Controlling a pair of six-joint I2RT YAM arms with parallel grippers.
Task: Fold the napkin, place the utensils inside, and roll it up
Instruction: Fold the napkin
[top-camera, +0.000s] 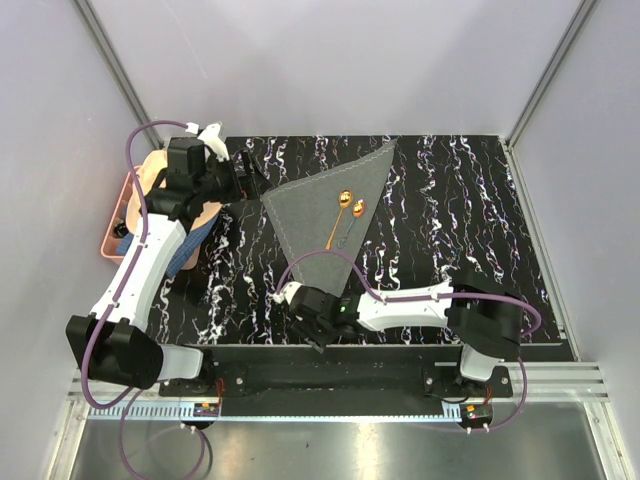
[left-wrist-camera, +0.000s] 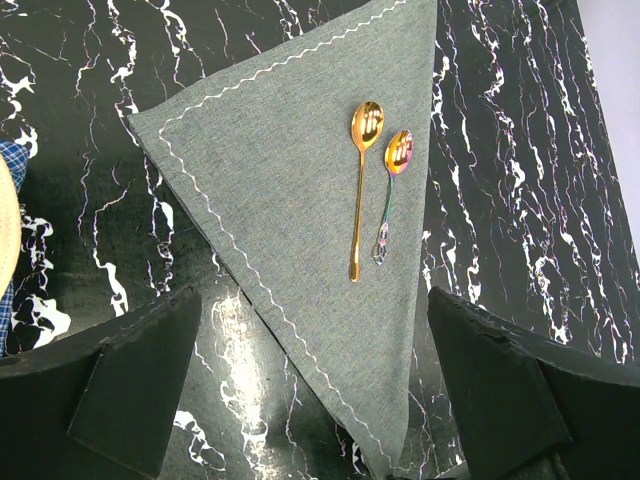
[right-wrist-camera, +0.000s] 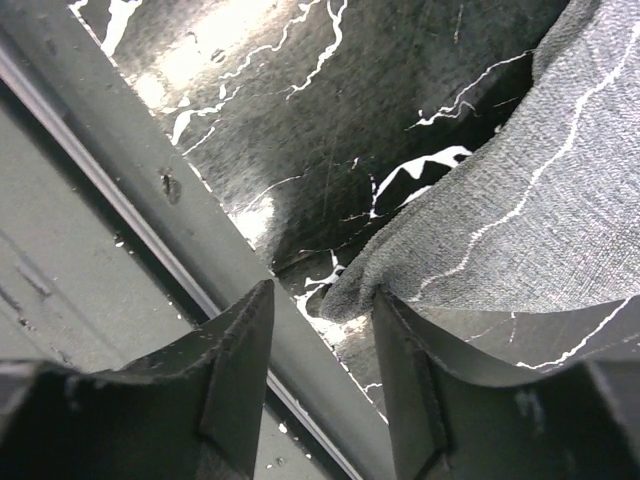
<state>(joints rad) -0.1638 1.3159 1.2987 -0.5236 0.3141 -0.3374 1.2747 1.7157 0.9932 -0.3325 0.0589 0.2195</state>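
The right tool stands low at the near edge of the desk. Its two fingers are parted by a moderate gap and hold nothing. The rounded corner of the napkin lies just ahead of this gap, close to one finger (whether it touches, I cannot tell).

The left tool hovers above the desk with its fingers spread wide, and it is empty too. Below and ahead of it the napkin lies flat as a triangle, with one point towards the tool. Further ahead on the cloth lie the gold spoon and, just beside it, the smaller spoon with a dark handle. Both bowls point away from the tool.
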